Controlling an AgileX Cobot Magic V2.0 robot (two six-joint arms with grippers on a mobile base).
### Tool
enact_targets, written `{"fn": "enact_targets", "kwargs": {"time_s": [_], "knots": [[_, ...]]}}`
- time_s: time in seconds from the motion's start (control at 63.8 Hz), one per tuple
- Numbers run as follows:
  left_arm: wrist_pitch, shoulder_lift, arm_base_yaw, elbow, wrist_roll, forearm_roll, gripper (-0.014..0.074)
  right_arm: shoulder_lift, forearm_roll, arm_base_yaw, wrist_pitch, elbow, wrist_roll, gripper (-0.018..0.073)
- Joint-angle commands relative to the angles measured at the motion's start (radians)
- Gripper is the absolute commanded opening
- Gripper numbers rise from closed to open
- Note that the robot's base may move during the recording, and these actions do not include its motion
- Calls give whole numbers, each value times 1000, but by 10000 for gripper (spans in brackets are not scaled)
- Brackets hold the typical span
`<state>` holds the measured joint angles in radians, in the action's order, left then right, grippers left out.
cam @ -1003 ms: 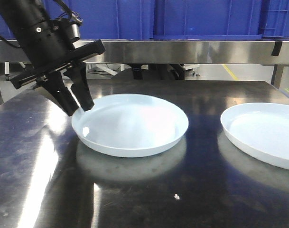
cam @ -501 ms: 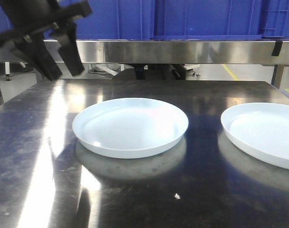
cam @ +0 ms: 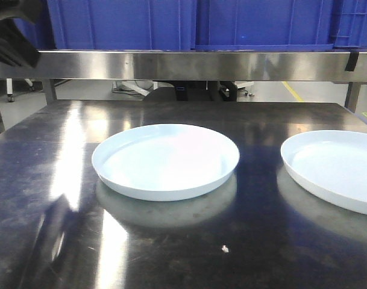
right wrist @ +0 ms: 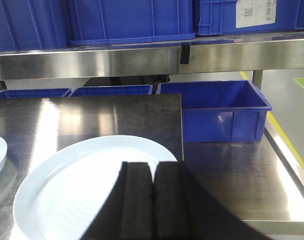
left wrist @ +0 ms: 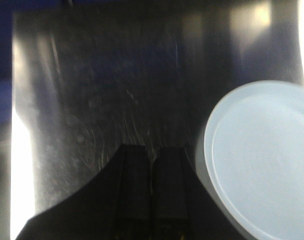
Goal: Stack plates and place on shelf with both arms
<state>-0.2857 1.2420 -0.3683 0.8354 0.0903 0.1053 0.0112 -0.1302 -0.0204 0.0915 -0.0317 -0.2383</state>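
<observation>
Two pale bluish-white plates lie apart on the dark steel table. One plate point(cam: 165, 159) sits in the middle, the other plate point(cam: 337, 168) at the right edge, cut off by the frame. My left gripper point(left wrist: 152, 165) is shut and empty, raised over bare table to the left of the middle plate point(left wrist: 264, 160). Only a dark corner of the left gripper point(cam: 11, 39) shows at the top left of the front view. My right gripper point(right wrist: 152, 172) is shut, empty, and hovers over the near right part of the right plate point(right wrist: 72, 195).
A stainless shelf point(cam: 201, 63) runs across the back above the table, carrying blue crates point(cam: 123, 24). To the right of the table's edge a blue bin point(right wrist: 216, 112) stands on a lower steel surface point(right wrist: 241, 180). A small white crumb point(cam: 225, 248) lies on the table's front.
My left arm has risen up and to the left, away from the middle plate's left rim, and has nearly left the front view. The middle plate's back rim has settled lower; the right plate has not moved.
</observation>
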Motion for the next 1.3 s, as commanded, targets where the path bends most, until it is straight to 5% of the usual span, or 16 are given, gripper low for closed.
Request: {"fn": "enact_targets", "kwargs": {"time_s": [0.0, 0.172, 0.407, 0.674, 1.285], "knots": [[237, -115, -5, -60, -9, -5, 80, 12, -8, -1, -84, 2, 6, 56], [410, -307, 63, -218, -9, 2, 80, 12, -8, -1, -84, 2, 6, 56], [443, -553, 176, -381, -9, -1, 80, 12, -8, -1, -84, 2, 6, 56], [436, -705, 181, -417, -9, -1, 80, 12, -8, -1, -84, 2, 6, 56], [454, -710, 181, -417, -9, -1, 80, 12, -8, -1, -117, 2, 6, 56]]}}
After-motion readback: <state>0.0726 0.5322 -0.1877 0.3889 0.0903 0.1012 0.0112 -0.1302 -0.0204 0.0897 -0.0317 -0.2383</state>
